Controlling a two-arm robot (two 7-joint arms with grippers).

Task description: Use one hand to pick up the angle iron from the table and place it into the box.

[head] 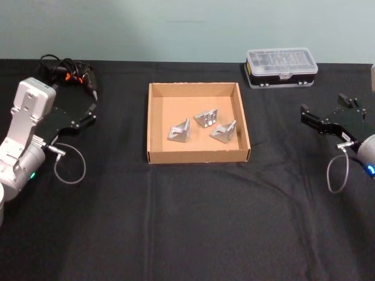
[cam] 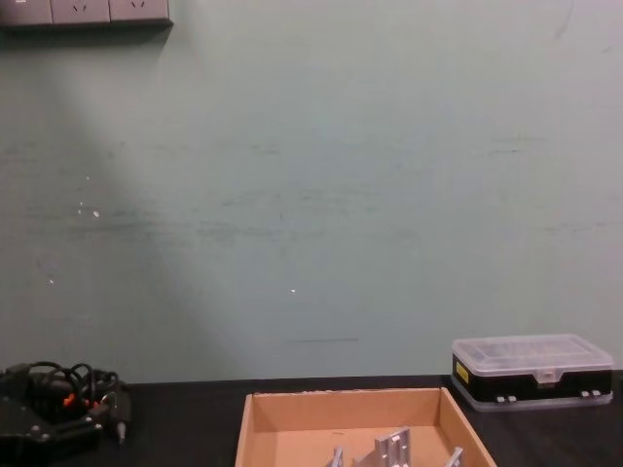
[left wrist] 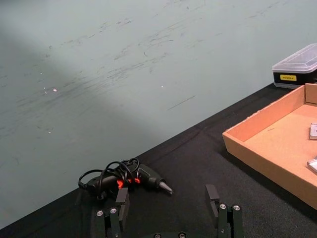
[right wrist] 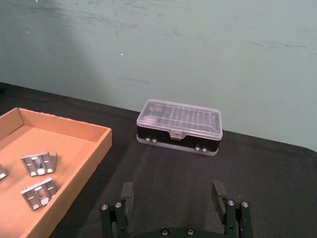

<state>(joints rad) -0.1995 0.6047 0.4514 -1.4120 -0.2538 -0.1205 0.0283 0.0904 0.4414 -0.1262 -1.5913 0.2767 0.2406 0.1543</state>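
Angle irons, three silver metal brackets (head: 203, 126), lie inside shallow tan cardboard box (head: 153, 120) mid black table (head: 187, 222). Left gripper (head: 89, 112) and right gripper (head: 310, 119) hover either side, both wide open, empty. Clear-lidded black plastic case (head: 282, 67) behind right; corded black hot glue gun behind left.

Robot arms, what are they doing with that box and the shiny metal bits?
Right now neither arm is holding anything. Three angle irons lie inside the box in the middle of the table. The left gripper sits open off to the box's left, near a small power tool with a coiled cord. The right gripper sits open to the box's right, by a black case with a clear lid.
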